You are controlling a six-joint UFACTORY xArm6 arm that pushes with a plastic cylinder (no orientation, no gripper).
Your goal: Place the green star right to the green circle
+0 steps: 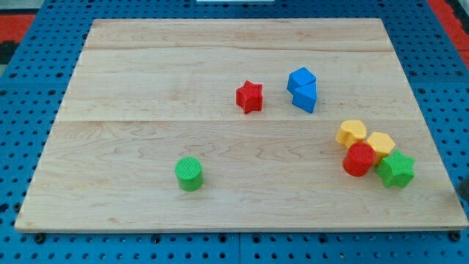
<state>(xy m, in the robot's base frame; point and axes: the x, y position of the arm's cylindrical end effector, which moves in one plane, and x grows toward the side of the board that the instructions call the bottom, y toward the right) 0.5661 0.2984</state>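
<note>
The green star lies near the board's right edge, low in the view. It touches a red cylinder on its left and a yellow block above it. The green circle stands alone at the lower left of centre, far to the left of the star. A dark shape at the view's right edge, just right of the green star, is my tip. It is partly cut off by the frame and stands apart from the star.
A second yellow block sits above the red cylinder. A red star lies near the middle. Two blue blocks touch each other to its right. The wooden board rests on a blue perforated table.
</note>
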